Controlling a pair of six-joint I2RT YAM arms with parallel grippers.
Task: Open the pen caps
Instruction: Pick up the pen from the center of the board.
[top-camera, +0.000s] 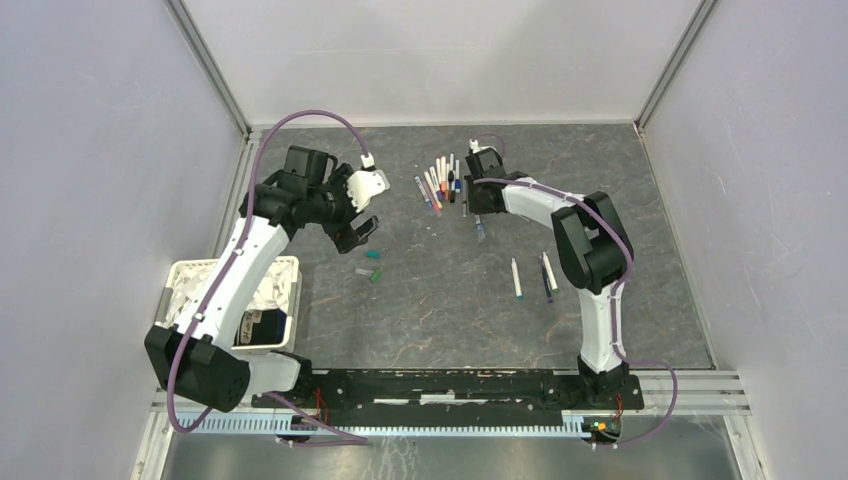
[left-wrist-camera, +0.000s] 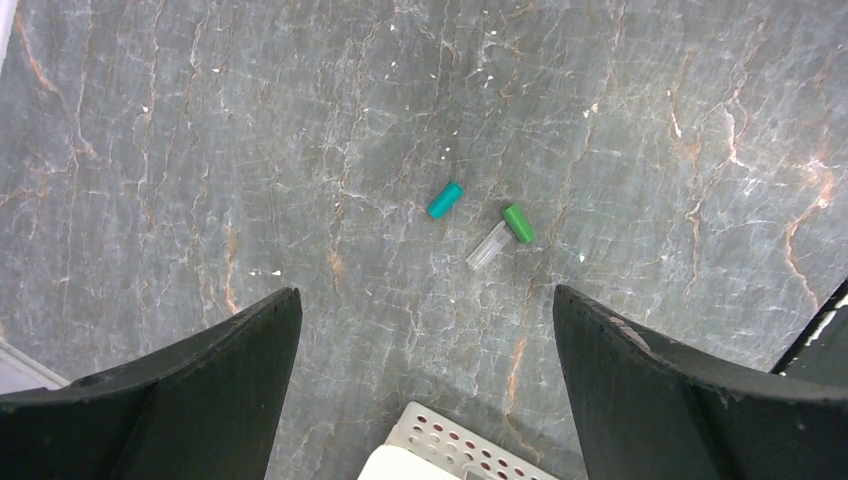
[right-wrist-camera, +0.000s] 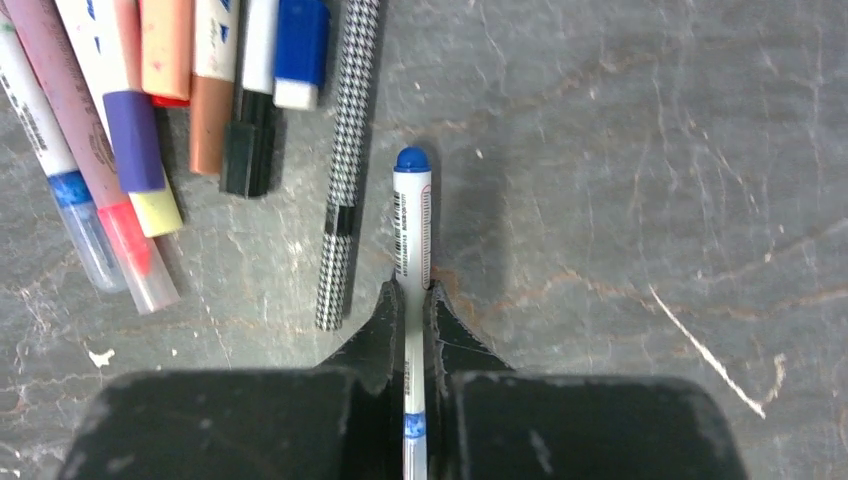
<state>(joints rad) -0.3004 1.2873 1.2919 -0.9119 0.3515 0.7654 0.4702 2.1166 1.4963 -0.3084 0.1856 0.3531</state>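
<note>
Black fingers of the right gripper (right-wrist-camera: 412, 300), at the bottom centre of its wrist view, are pinched tight on a slim white-barrelled pen with a blue end (right-wrist-camera: 412, 215), leaving that end jutting free ahead, with its cap at the other end. Just left lies a houndstooth-patterned pen (right-wrist-camera: 345, 190), with the cluster of coloured marker pens (right-wrist-camera: 150, 120) in the upper left. The left gripper (left-wrist-camera: 425, 295) hangs spread wide and empty over loose plastic caps mid-frame, a teal cap (left-wrist-camera: 446, 199), a green cap (left-wrist-camera: 518, 222) and a clear cap (left-wrist-camera: 488, 246), likely the drop spot.

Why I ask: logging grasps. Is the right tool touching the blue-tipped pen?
Touching. Right wrist view: the right tool is shut on the blue-tipped pen, pressing both sides.
</note>
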